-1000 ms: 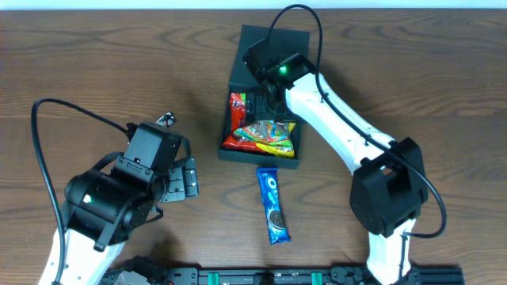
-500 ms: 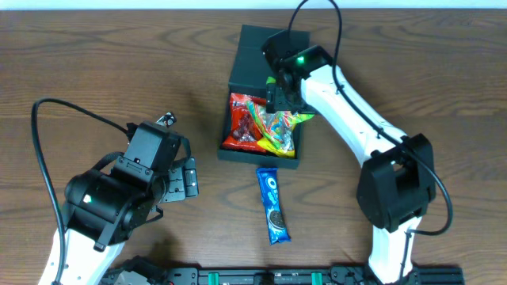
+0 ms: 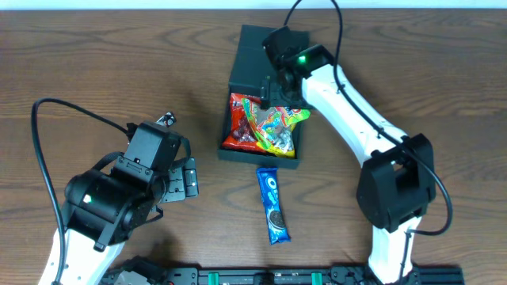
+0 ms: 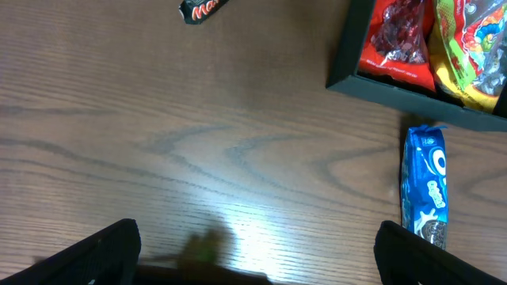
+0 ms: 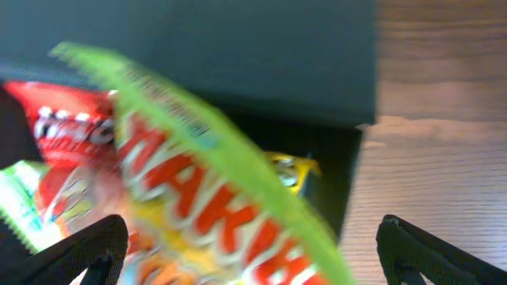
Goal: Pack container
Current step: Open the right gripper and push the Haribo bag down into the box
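Observation:
The dark teal container [image 3: 258, 161] stands open at the table's middle, its flap lid [image 3: 249, 63] lying behind it. Inside lie a red packet [image 3: 238, 127] and a colourful candy bag [image 3: 273, 127] whose green edge hangs over the right wall. My right gripper [image 3: 275, 89] hovers over the back of the box, jaws wide open; in the right wrist view [image 5: 253, 257] the bag [image 5: 198, 182] fills the space below it, blurred. My left gripper [image 3: 188, 178] is open and empty over bare wood on the left, and it also shows in the left wrist view [image 4: 253, 261].
A blue Oreo packet [image 3: 272, 204] lies on the table just in front of the container, also in the left wrist view [image 4: 425, 186]. A small dark Mars bar [image 3: 166, 119] lies left of the box, above my left gripper. The right arm's cable arcs over the lid.
My right gripper has moved toward the back of the container. The colourful bag has shifted back and right, its green corner now over the right wall. The left arm is still.

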